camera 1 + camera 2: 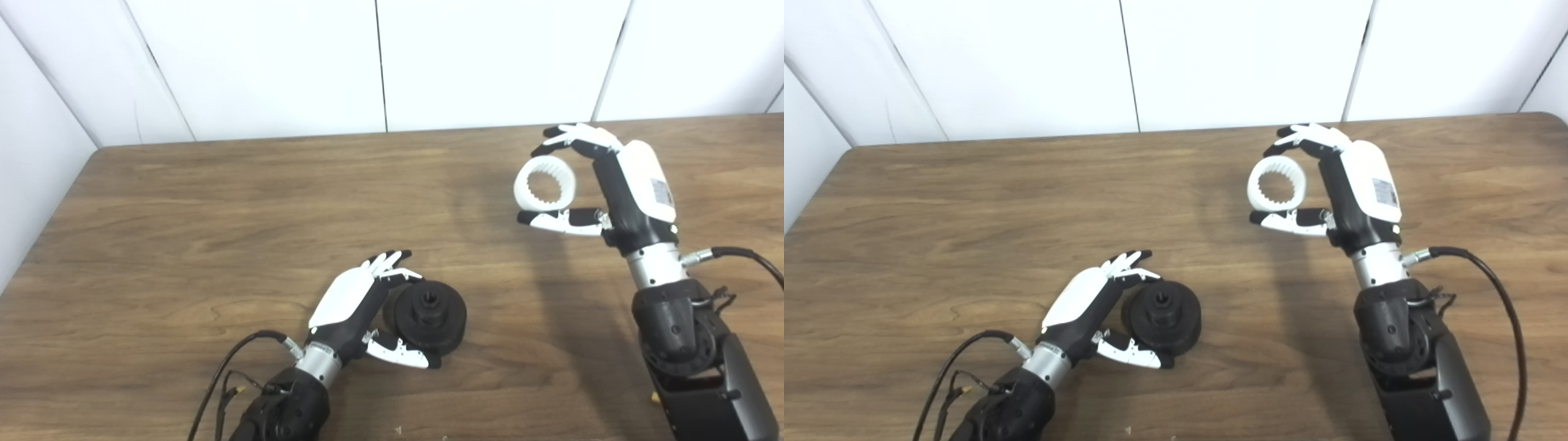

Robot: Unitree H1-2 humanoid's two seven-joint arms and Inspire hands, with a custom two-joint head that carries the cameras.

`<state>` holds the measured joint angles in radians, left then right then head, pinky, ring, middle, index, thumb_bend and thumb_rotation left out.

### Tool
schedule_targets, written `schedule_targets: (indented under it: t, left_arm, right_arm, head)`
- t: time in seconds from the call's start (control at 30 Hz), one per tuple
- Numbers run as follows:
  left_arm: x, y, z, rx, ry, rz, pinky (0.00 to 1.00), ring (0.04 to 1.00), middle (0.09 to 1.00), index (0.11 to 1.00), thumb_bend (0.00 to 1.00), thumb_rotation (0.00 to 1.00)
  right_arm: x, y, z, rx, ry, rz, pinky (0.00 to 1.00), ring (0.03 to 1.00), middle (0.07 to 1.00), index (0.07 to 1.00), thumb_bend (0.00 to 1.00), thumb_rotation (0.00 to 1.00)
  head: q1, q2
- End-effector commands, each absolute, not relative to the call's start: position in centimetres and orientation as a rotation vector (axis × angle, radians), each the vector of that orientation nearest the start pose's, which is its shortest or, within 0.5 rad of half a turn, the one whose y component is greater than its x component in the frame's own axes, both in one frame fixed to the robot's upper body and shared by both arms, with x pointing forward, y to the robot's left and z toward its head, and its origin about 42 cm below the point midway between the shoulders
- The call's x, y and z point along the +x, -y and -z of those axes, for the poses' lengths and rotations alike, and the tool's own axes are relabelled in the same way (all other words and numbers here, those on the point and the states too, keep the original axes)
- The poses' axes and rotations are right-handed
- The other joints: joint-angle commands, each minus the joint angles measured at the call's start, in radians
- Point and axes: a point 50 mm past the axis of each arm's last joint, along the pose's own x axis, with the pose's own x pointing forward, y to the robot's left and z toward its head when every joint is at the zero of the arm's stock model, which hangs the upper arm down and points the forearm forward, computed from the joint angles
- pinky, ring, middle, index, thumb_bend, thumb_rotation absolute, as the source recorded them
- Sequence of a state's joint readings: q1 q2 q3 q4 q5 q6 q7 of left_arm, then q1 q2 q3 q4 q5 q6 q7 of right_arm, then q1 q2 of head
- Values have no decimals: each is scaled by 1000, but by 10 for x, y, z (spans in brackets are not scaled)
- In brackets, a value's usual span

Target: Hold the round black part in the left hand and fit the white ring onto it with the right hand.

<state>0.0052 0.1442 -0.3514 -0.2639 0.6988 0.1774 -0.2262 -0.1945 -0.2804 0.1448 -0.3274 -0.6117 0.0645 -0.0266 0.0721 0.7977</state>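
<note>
While my left hand [361, 306] cups the round black plastic part [430, 315] at lower centre, my right hand [597, 184] pinches the white toothed ring [544, 183] at upper right above the wooden tabletop [214, 233].

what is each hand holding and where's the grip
Right hand pinches the white ring by its outer rim, fingers above, thumb below. Left hand grips the black part by its rim.

Round black part [430, 316] flat; toothed white ring [545, 183] aloft.

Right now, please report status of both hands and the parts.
Left hand shut on round black part, at table. Right hand shut on white ring, raised, apart. Nothing between them.
</note>
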Motion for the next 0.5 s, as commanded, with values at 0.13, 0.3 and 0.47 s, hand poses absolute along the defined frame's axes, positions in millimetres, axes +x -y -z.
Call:
schedule_targets:
  t: [0.13, 0.3, 0.47]
  left_arm:
    - [267, -155, -142, 838, 100, 420, 1000, 1000, 982, 683, 1000, 297]
    - [268, -156, -142, 841, 100, 422, 1000, 1000, 985, 684, 1000, 310]
    - [267, -155, -141, 843, 99, 419, 1000, 1000, 984, 684, 1000, 312]
  right_arm:
    - [301, 216, -256, -808, 552, -70, 721, 819, 769, 483, 520, 138]
    - [288, 206, -253, -762, 509, -163, 681, 816, 779, 483, 518, 140]
    - [274, 196, -249, -746, 487, -227, 712, 811, 776, 482, 520, 140]
  head:
    - [-1, -1]
    - [0, 0]
    - [-2, -17]
